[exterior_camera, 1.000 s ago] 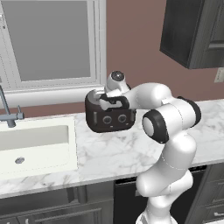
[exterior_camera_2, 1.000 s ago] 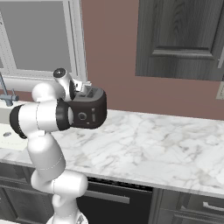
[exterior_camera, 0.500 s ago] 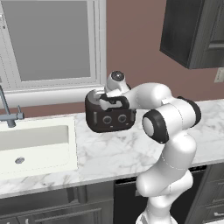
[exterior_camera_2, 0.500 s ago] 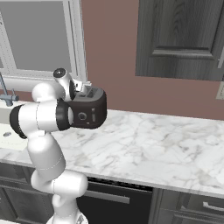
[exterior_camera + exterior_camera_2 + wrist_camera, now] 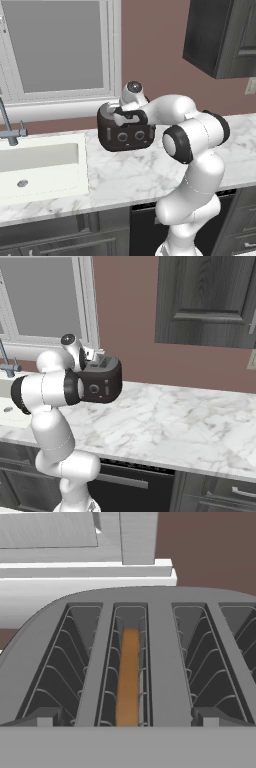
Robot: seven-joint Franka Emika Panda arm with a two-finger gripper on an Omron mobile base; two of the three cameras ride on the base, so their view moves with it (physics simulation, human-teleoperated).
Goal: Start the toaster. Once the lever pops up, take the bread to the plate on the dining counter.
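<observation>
The black toaster [image 5: 125, 136] [image 5: 103, 387] stands on the marble worktop under the window. My gripper [image 5: 120, 116] [image 5: 97, 361] hovers close over its top, jaws open with nothing between them. From the hand view I look at a slant across the top of the toaster [image 5: 161, 662] and its row of slots. The bread [image 5: 128, 677], a thin brown slice, sits deep in the second slot from the left in that view. The other slots hold only wire guides. The plate and the dining counter are out of view.
A white sink [image 5: 35, 165] with a grey faucet [image 5: 10, 129] lies left of the toaster. Bare marble worktop [image 5: 175, 426] stretches to the right. A dark wall cabinet [image 5: 220, 35] hangs at upper right, and the window sill [image 5: 90, 572] runs just behind the toaster.
</observation>
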